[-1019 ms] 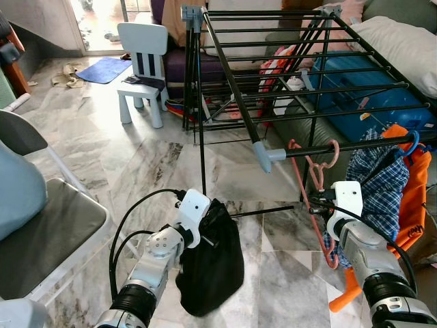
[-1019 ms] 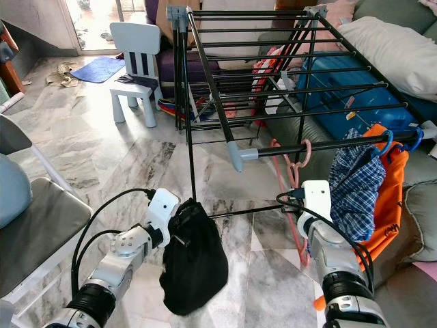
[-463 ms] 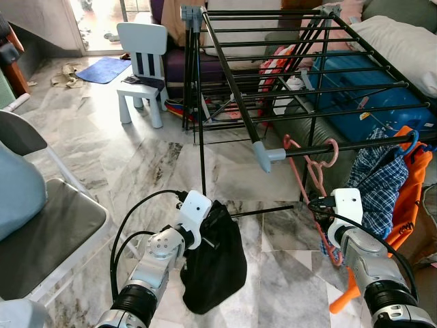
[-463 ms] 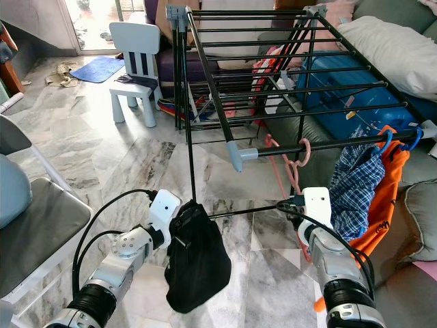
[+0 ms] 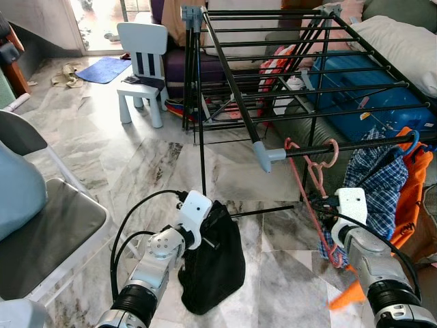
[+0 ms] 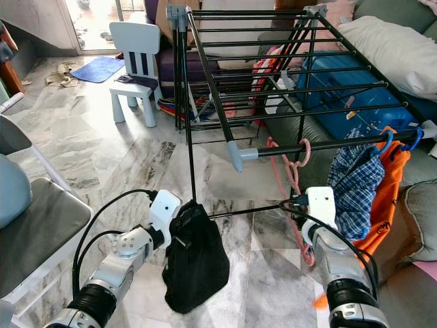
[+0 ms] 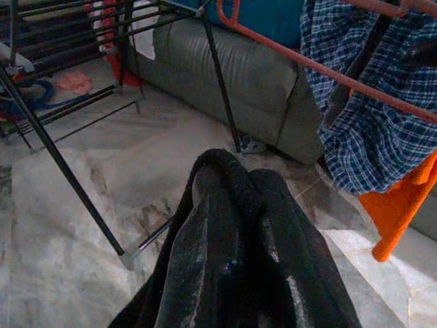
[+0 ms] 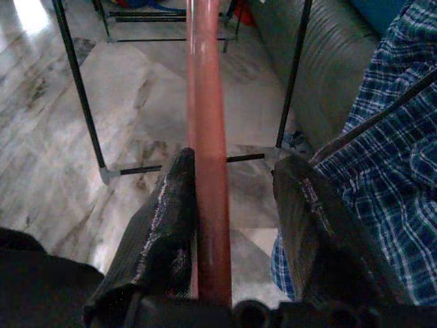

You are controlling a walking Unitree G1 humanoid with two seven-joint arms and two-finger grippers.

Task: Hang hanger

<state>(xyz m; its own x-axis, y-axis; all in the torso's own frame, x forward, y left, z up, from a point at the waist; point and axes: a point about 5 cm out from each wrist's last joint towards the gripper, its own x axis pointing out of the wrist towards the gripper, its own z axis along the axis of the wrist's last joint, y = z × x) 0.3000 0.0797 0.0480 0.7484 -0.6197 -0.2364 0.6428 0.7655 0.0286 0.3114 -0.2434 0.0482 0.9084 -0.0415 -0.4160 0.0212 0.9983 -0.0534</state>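
Fingers (image 8: pixel 171 225) of the right gripper (image 8: pixel 229 225) spread apart, pink hanger (image 5: pixel 311 198) bar resting against one, no longer pinched since its hook sat over the drying rack (image 5: pixel 300 82) rail. Left gripper (image 5: pixel 205 236) clenched on black garment (image 5: pixel 212 266), kept off the floor.

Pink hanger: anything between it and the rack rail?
Nothing visible does. The pink hanger already has its hook over the drying rack front rail, left of the plaid shirt. The right pincer is open around the hanger's bar, which touches one finger.
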